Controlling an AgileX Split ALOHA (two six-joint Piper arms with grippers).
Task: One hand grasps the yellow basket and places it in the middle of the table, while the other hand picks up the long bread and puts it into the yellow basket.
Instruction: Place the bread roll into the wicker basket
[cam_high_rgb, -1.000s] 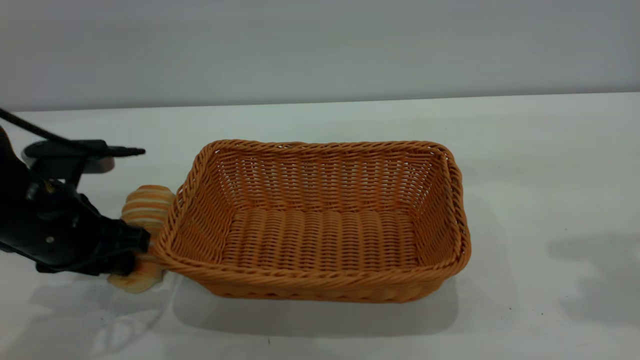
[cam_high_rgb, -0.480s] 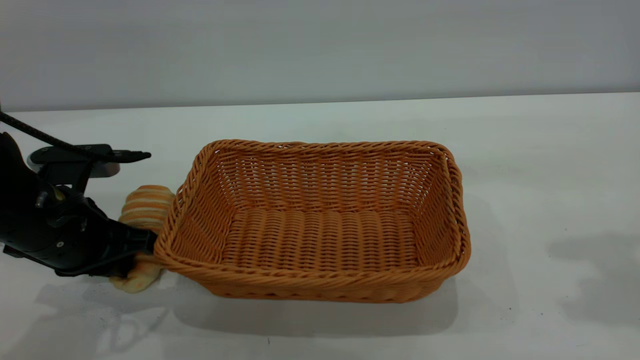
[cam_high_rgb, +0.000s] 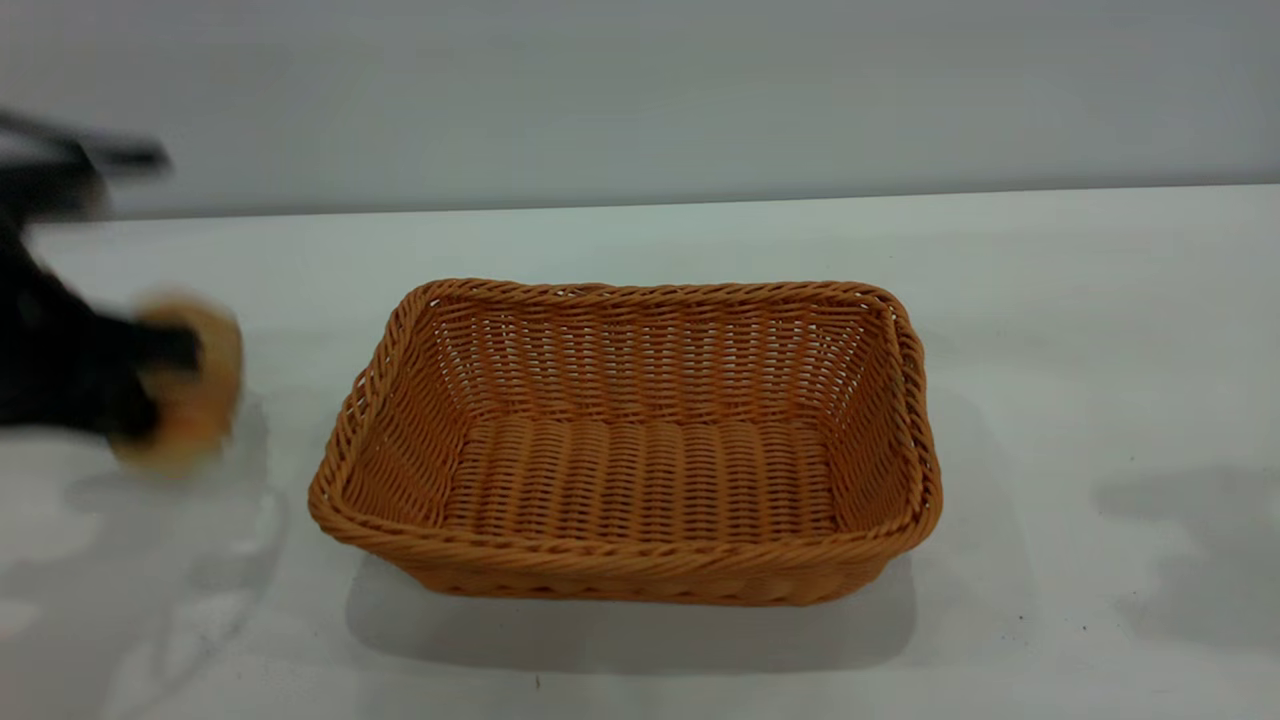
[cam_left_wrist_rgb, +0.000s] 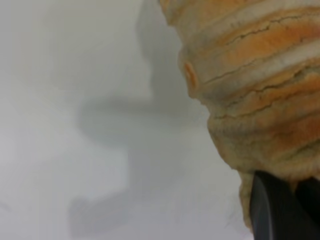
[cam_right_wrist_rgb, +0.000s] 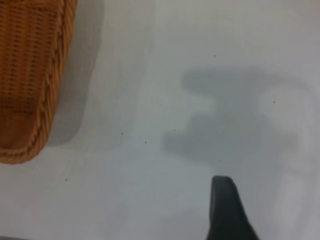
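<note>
Across your view from outside the rig, the broad white matte table (cam_high_rgb: 1080, 330) fills most of the frame, dotted with a few tiny dark specks. The large rectangular orange-tan wicker basket (cam_high_rgb: 630, 440) sits near the middle of it, upright, braided rim level, with nothing inside. Its shadow lies on the white surface along the near side.

At the left edge you see the left arm, dark and smeared by motion. The left gripper (cam_high_rgb: 165, 375) holds the small ridged loaf of bread, striped orange-brown and cream (cam_high_rgb: 190, 375), raised clear of the tabletop. The loaf hangs well apart from the basket's left wall, with bare table between them. Its shadow spreads on the surface below.

From the left wrist camera, you get the loaf (cam_left_wrist_rgb: 255, 95) close up: cracked crosswise ridges, cream bands between orange ones. One dark finger (cam_left_wrist_rgb: 280, 210) presses against its lower end. The jaws pinch the bread; the other finger shows partly at the right edge. Below it lies white table (cam_left_wrist_rgb: 65, 75) with a soft shadow.

From the right wrist camera, you see a rounded corner of the basket (cam_right_wrist_rgb: 30, 85) and open table (cam_right_wrist_rgb: 200, 65) beside it. One dark fingertip of the right gripper (cam_right_wrist_rgb: 227, 207) shows above the surface, touching nothing. With only that finger visible, you cannot tell how its jaws stand.
</note>
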